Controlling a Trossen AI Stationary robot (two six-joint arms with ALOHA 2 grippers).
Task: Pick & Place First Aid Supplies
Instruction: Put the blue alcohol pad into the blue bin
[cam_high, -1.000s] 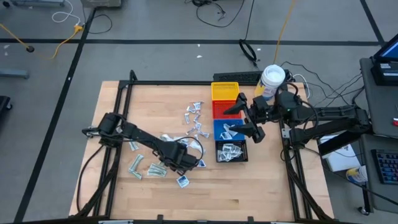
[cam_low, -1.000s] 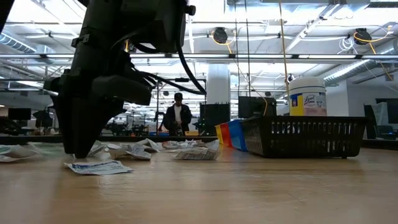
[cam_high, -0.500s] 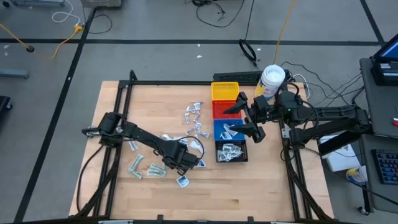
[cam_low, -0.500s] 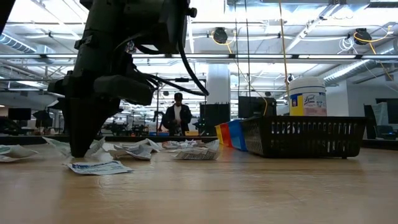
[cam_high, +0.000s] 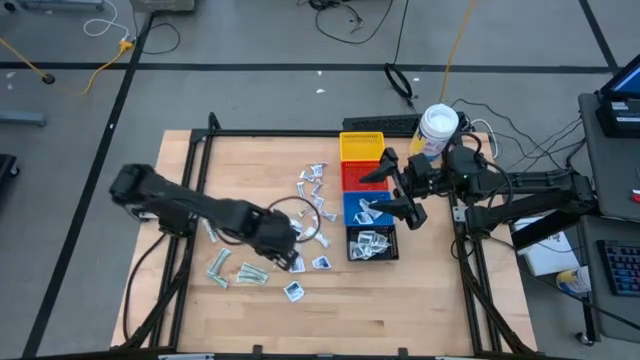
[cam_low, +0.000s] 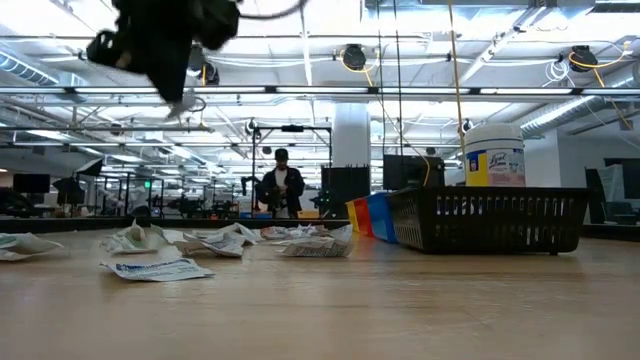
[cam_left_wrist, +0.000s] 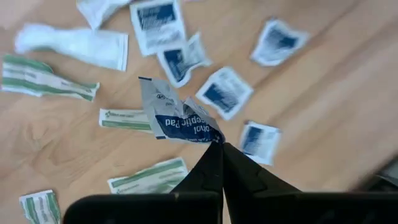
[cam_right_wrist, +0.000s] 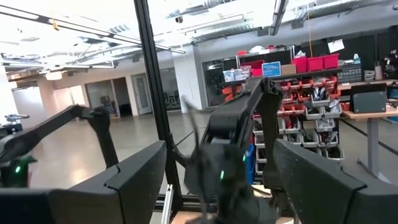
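High view: left gripper (cam_high: 291, 257) sits over the middle of the bench (cam_high: 430, 300), among the scattered first aid packets (cam_high: 312, 192). More packets lie near the front-left, incl. pale green wrappers (cam_high: 232, 270) and one white square packet (cam_high: 294, 291) toward the front edge. Right gripper (cam_high: 397, 190) hangs above the row of bins: yellow bin (cam_high: 361, 147), red bin (cam_high: 352, 178), blue bin (cam_high: 368, 210), black bin (cam_high: 372, 244). Packets visible in the blue and black bins. White jar (cam_high: 438, 127) stands behind the bins at the bench's far right corner.

Low view: left gripper (cam_low: 176, 98) is well above the bench, a small scrap hanging at its tip. Packets (cam_low: 155, 268) lie flat on the bench below. Black bin (cam_low: 487, 219) to the right, white jar (cam_low: 493, 155) behind it. A person (cam_low: 285, 187) stands far back in the room.

Left wrist view: jaws clenched on a corner of a blue-and-white pad packet (cam_left_wrist: 183, 122), lifted clear of the bench. Other white-blue squares (cam_left_wrist: 222, 93) and green wrappers (cam_left_wrist: 149, 177) lie loose on the wood below.

Right wrist view: right jaws spread wide, nothing between them; only the room and the other arm ahead.
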